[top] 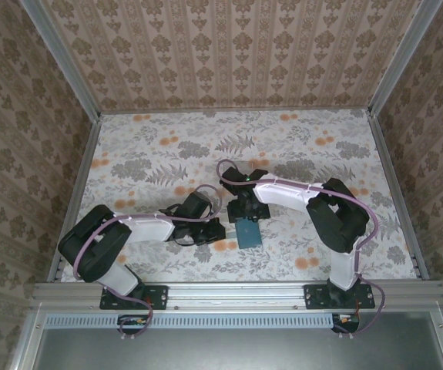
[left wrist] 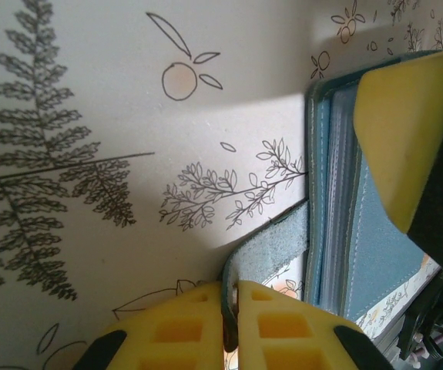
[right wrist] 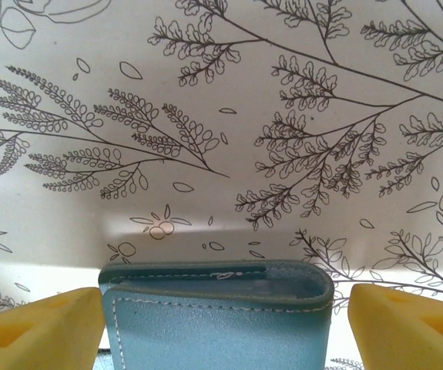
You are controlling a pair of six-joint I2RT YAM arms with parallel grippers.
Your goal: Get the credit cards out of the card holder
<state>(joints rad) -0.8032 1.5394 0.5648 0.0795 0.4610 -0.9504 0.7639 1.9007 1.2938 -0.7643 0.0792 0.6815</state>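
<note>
While both arms reach in toward the middle of the table (top: 298,146), which is covered in a pale cloth printed with ferns and orange fruit, a small teal card holder (top: 249,233) lies on it between them, a little nearer the front edge than the centre. Patterned wallpaper walls (top: 229,46) close in the table on three sides. From above, the left gripper (top: 213,230) sits just beside the holder's left edge, and the right gripper (top: 244,212) hangs over its far end. Seen from the left wrist, the left gripper (left wrist: 229,301) has its two yellow fingers pressed together on a short teal strap (left wrist: 271,243) that sticks out from the side of the card holder (left wrist: 375,254), so the strap is pinched between them. That view also shows the holder's stitched edge and the rims of clear sleeves (left wrist: 335,231) between its covers, with one of the right gripper's yellow fingers (left wrist: 402,123) over the top cover. Seen from the right wrist, the right gripper (right wrist: 225,312) stands wide apart, one yellow finger on each side of the card holder (right wrist: 213,327), with the holder's rounded end lying between them. The left finger is right against the holder's side, and a narrow gap of cloth shows at the right finger. Whether cards sit inside the holder I cannot tell.
</note>
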